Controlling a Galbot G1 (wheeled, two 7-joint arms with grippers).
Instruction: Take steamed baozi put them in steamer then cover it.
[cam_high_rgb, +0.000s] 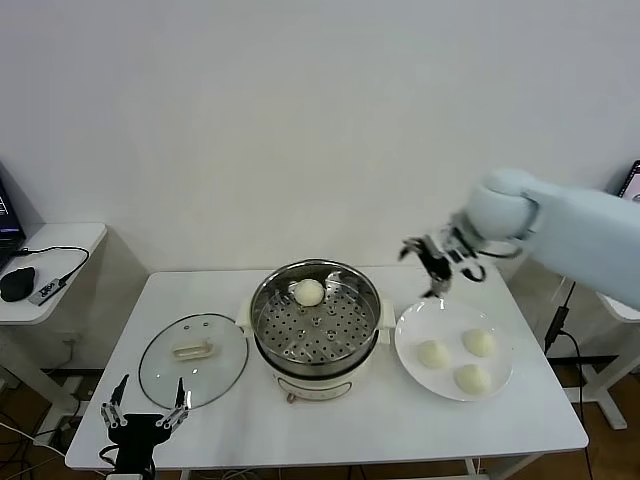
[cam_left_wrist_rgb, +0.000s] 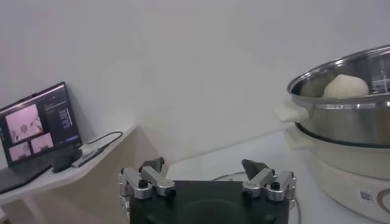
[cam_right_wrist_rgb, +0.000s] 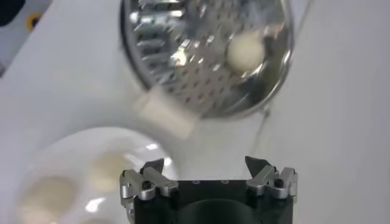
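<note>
My left end effector (cam_high_rgb: 146, 411) hung parked at the desk (cam_high_rgb: 520, 420) front edge, jaws wide, empty. The cover (cam_high_rgb: 193, 358) lay beside the steamer (cam_high_rgb: 316, 325), leaving it accessible; one baozi (cam_high_rgb: 309, 292) sat inside. My right end effector (cam_high_rgb: 437, 268) hovered wide open, empty, above the plate (cam_high_rgb: 453, 348) edge, three baozi (cam_high_rgb: 432, 353) awaiting pickup.

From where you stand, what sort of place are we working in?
Probably a lab test bench staged as a kitchen: a bare white table against a blank wall, a steamer on it, and a side desk with a laptop.
</note>
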